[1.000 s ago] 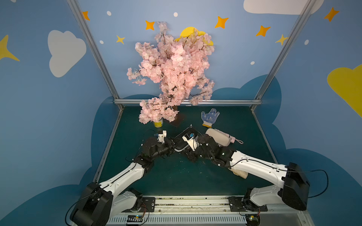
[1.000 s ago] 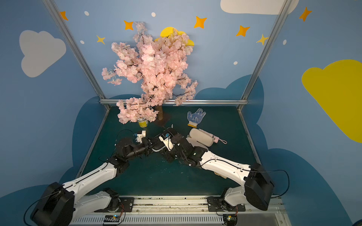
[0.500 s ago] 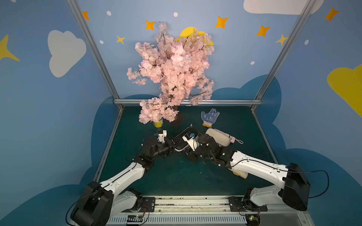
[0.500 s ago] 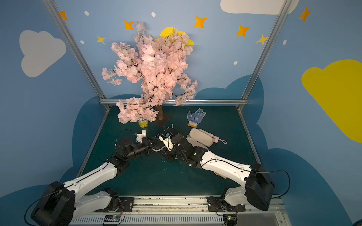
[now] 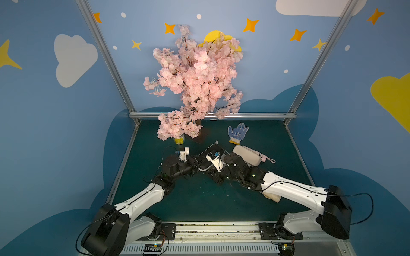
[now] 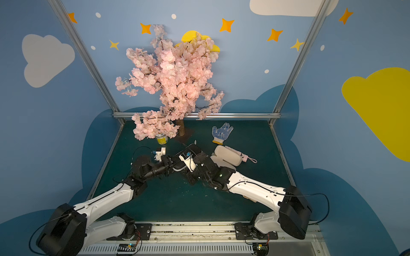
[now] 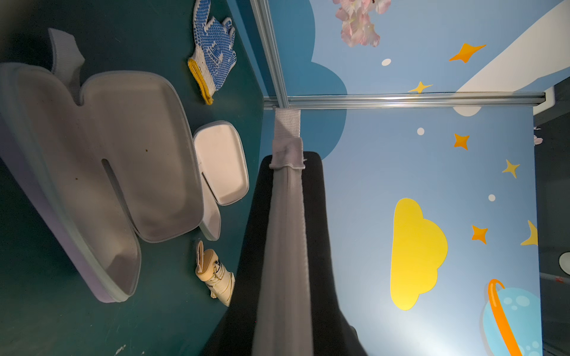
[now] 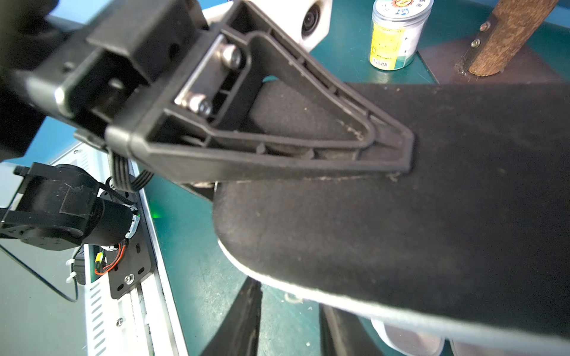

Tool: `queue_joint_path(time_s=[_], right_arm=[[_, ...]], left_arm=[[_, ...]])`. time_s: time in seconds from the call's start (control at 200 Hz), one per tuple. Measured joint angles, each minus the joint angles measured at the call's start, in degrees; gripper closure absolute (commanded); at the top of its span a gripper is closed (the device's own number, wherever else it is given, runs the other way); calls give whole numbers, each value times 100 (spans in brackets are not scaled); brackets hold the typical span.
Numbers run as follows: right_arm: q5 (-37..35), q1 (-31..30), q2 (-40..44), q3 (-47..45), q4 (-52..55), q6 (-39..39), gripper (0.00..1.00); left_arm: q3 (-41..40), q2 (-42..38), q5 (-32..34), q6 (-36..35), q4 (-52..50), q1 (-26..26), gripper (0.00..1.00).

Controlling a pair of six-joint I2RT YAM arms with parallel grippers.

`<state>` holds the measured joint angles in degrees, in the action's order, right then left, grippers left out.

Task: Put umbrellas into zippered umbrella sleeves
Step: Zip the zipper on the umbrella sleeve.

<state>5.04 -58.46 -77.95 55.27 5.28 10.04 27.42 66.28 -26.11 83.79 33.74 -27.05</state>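
My left gripper (image 5: 196, 163) is shut on the black sleeve (image 7: 311, 215), which is held off the table. Its grey zip edge runs up the middle of the left wrist view. In the right wrist view, one left finger (image 8: 277, 145) presses on the black shell (image 8: 431, 200). My right gripper (image 8: 290, 323) stands open under that sleeve, with only green table between its fingers (image 8: 240, 323). The lavender sleeve (image 7: 101, 172) and the off-white sleeve (image 7: 220, 163) lie open. A cream-beige umbrella (image 7: 216, 277) lies beside them. A pink umbrella (image 5: 264, 157) pokes out behind the off-white sleeve (image 5: 247, 155).
A dotted work glove (image 5: 237, 133) lies at the back right. The blossom tree (image 5: 195, 84) stands at the back middle on its wooden base, with a small yellow jar (image 5: 179, 139) beside it. Metal frame posts edge the green table (image 5: 199, 204).
My right gripper's jaws have drawn slightly closer together. Both arms, the black sleeve and the other things stay where they were.
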Motion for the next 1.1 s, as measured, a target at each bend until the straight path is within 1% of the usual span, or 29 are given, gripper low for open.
queue_joint_path(time_s=[0.23,0.425,0.581,0.791,0.926,1.096], right_arm=[[-11,0,0,0,-17,-2,74],[-96,0,0,0,-17,-7,82],[-190,2,0,0,-11,-37,91],[-339,-11,2,0,39,-157,100],[-470,-59,66,0,144,-291,100],[-1001,-66,251,-31,308,-457,100]], left_arm=[[0,0,13,0,24,0,72],[0,0,13,0,35,-2,73],[0,0,9,0,44,-2,73],[-28,-9,7,0,33,-7,73],[-96,-79,-20,0,24,-7,73],[-129,-201,-142,4,15,28,73]])
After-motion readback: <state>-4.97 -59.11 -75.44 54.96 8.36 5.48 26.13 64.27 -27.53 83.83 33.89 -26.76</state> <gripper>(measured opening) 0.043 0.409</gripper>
